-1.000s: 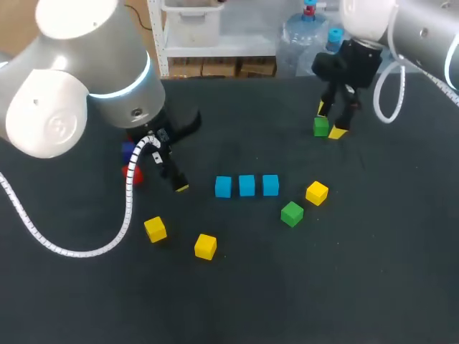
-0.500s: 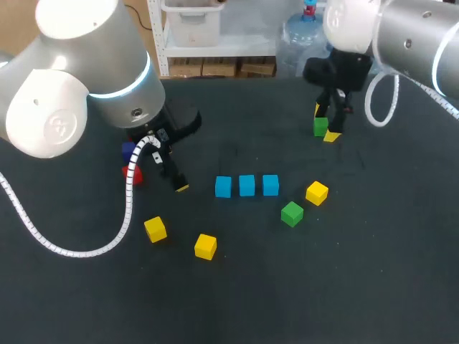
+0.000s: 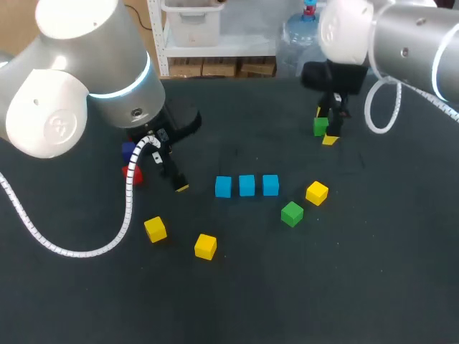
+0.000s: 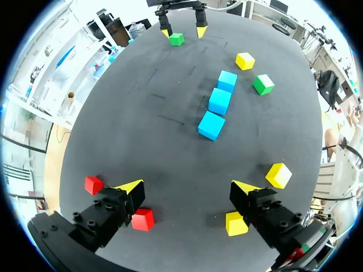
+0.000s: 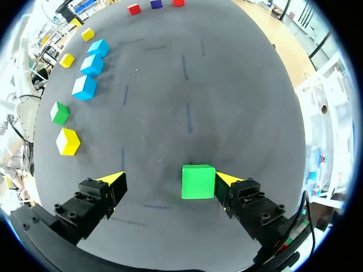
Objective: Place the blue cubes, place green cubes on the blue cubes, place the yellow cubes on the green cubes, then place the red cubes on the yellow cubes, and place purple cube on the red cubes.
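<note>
Head view: right gripper (image 3: 325, 125), fingers spread, has shifted around far green cube (image 3: 319, 127); left gripper (image 4: 187, 187) stays spread.

From above, my left arm (image 3: 93, 79) hid part of the purple cube (image 3: 128, 150) and the red cube (image 3: 132, 174). My left gripper (image 4: 187, 186) had one finger covering part of a yellow cube (image 4: 235, 224). At my right wrist, the rim cut off the far red cube (image 5: 178, 2).
</note>
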